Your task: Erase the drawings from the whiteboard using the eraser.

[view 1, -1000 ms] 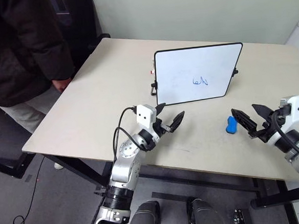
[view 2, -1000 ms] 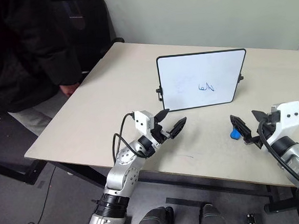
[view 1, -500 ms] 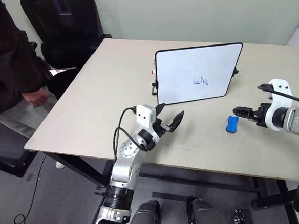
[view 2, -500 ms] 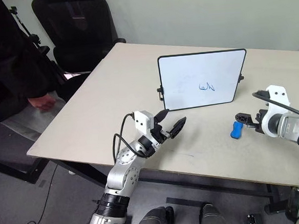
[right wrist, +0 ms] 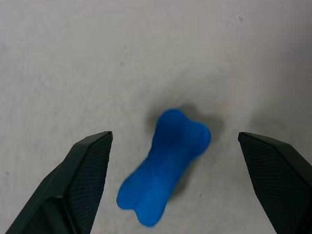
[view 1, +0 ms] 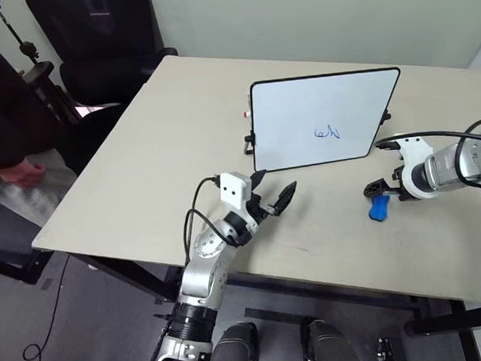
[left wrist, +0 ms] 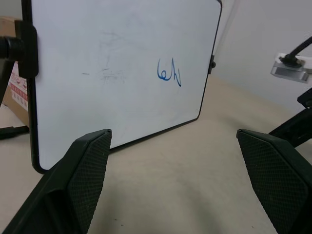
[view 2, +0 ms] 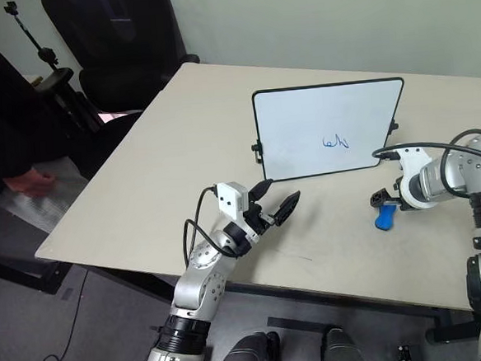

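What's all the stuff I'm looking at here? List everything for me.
table: one, beige, under everything.
whiteboard: one, white with black frame, standing upright on the table's far middle.
drawings: one small scribble, blue, right of centre on the whiteboard.
eraser: one, bright blue, lying on the table near the whiteboard's right end.
chair: one, black, beyond the table's far left corner.
person: one, dark clothing, at the left edge, a hand showing.
left gripper: one, black fingers, open, pointing toward the whiteboard.
right gripper: one, black fingers, open, above the eraser, not touching it.
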Controlling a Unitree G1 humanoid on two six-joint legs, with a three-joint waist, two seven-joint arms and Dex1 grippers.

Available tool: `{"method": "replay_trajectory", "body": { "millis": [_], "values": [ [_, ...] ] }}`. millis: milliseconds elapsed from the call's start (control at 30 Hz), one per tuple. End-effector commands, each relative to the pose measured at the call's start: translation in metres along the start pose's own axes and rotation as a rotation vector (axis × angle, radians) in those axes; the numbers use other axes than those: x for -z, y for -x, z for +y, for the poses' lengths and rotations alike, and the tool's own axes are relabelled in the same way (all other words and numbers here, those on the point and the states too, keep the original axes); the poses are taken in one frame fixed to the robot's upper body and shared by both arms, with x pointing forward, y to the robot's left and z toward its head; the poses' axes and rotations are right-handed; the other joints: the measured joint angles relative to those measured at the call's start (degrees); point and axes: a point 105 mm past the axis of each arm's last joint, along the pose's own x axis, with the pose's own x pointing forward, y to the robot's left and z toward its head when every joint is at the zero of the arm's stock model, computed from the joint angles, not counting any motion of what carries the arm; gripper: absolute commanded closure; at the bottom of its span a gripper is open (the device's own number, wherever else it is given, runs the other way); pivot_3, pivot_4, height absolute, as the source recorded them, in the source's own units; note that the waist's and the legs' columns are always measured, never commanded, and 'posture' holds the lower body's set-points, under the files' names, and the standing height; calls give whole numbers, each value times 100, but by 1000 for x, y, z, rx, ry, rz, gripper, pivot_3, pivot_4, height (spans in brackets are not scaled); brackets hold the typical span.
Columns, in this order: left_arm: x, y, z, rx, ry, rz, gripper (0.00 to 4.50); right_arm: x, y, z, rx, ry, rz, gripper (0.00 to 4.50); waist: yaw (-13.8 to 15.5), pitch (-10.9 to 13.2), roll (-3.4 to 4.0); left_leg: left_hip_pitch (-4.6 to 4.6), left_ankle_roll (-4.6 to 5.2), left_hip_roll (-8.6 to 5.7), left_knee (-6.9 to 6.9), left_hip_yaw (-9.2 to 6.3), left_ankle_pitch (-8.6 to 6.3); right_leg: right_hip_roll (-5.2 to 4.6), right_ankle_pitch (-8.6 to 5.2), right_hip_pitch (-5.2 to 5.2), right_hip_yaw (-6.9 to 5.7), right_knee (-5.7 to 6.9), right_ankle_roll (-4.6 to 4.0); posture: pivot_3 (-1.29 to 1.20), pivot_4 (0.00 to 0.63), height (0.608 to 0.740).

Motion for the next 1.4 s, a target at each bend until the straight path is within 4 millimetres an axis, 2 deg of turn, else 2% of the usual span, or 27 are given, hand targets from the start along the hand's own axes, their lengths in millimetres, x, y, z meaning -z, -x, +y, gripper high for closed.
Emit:
{"method": "replay_trajectory", "body": {
  "millis": [33, 667, 767, 900, 1233, 1333, 1400],
  "values": [
    [-11, -1, -9, 10, -14, -51, 0, 0, 1, 0, 17, 28, 29, 118, 1, -1, 1, 1, 3, 0, 1, 0, -2, 0, -3, 0, 0, 0, -5, 0, 150, 740],
    [-5, -1, -19, 12, 13, -46, 0, 10, 4, 1, 2, 32, 86, 118, -1, 0, 1, 8, 5, 1, 6, 8, -15, -4, -6, 3, 0, 8, -7, 0, 150, 740],
    [-4, -2, -20, 16, 15, -45, 0, 11, 5, 0, 11, 31, 85, 707, -1, 0, 1, 9, -4, 2, 7, 9, -15, -5, -4, 3, 0, 8, 3, 0, 150, 740],
    [-3, -2, -20, 17, 15, -44, 0, 12, 4, 1, 11, 32, 91, 2025, -1, 0, 1, 9, -12, 2, 7, 9, -13, -6, -2, 4, 0, 9, 7, 0, 150, 740],
    [-3, -2, -20, 15, 13, -42, 0, 13, -1, 8, 6, 38, 104, 2025, -1, 0, 1, 9, -17, 2, 8, 10, -9, -6, 4, 3, -1, 9, 18, 0, 150, 740],
    [-3, -2, -20, 12, 13, -42, 0, 14, -2, 9, 1, 42, 105, 2635, -1, -1, 1, 8, -17, 1, 8, 10, -9, -7, 5, 3, -1, 8, 18, 0, 150, 740],
    [-3, -2, -19, 9, 12, -43, 0, 13, -1, 10, 1, 44, 101, 3303, -1, -1, 1, 8, -17, 2, 8, 10, -9, -7, 6, 4, -1, 8, 16, 0, 150, 740]
  ]
}}
